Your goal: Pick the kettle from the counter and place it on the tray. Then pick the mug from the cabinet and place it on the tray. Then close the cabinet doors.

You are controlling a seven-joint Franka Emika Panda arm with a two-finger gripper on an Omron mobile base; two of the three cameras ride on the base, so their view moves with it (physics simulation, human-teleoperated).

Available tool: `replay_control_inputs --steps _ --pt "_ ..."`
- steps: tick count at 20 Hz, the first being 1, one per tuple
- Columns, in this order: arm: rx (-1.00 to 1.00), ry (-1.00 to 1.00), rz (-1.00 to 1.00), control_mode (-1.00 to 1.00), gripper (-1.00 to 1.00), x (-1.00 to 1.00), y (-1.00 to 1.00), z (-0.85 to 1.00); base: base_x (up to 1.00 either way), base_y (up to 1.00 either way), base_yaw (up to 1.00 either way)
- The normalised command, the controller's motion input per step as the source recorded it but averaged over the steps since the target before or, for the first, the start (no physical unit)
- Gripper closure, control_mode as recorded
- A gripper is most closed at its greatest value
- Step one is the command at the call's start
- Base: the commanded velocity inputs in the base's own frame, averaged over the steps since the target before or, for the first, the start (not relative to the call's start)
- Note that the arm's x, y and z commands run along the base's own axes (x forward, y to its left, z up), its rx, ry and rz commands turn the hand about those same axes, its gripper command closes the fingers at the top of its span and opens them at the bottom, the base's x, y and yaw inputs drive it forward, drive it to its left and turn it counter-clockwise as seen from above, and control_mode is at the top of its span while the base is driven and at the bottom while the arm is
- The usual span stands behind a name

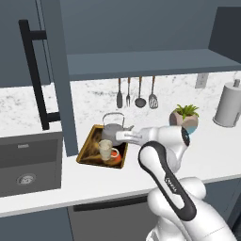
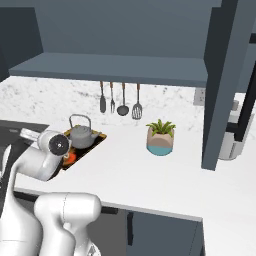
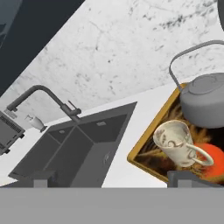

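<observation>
The grey kettle stands upright at the back of the golden-rimmed tray on the white counter. In front of the kettle, the cream mug rests on the tray, upright with its mouth showing. My gripper hovers over the tray's right side. It is open, with nothing between its fingers. Above the counter, the slate-blue cabinet stands with its shelf bare and both doors swung open.
A dark sink with a faucet lies left of the tray. Utensils hang on the back wall. A potted plant and a paper-towel roll stand to the right.
</observation>
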Motion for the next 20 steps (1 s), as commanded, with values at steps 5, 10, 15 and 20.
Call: replay_control_inputs --steps 5,10,15,20 --pt "0.07 0.01 -0.02 -1.00 -1.00 -0.37 0.00 0.46 0.00 0.00 0.00" --pt "0.00 -0.01 0.00 -1.00 -1.00 -0.38 0.00 0.25 0.00 0.00 0.00" --pt "0.02 0.00 0.00 -1.00 -1.00 -0.41 0.00 0.25 0.00 0.00 0.00" --pt "0.02 0.05 0.00 -1.00 -1.00 -0.39 0.03 0.26 0.00 0.00 0.00"
